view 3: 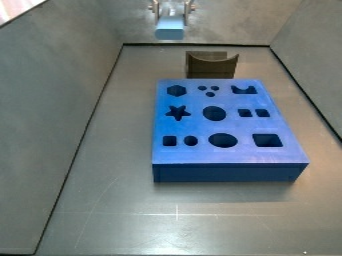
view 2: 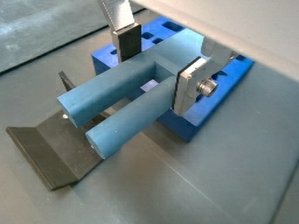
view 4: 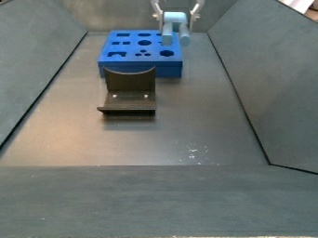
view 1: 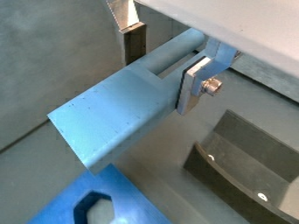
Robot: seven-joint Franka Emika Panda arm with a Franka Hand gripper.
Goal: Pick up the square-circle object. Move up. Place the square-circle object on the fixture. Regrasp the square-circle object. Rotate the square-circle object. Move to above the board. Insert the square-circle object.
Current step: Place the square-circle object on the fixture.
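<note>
In both side views the floor of the grey enclosure carries two things, and the pincer hangs above them with its load. Taken from left to right in a side view, the board comes first as the large blue slab lying flat on the floor, its top cut with dark holes: a star at its left edge, circles through the middle, squares and a crown-like notch toward its right. The fixture stands just beyond the board's far edge, a dark bracket close to the slab, though whether the two touch cannot be told. Above and a little left of the fixture hangs the pincer, raised well clear of the floor near the back wall, with the square-circle object hanging from it as a pale blue block. In a wrist view the fingers are clamped on the peg, a silver plate pressed flat against one side and a dark pad against the opposite side, and the peg's long body juts out past them to a squarish end. In a wrist view the peg hangs in the air over the board and the fixture, touching neither.
</note>
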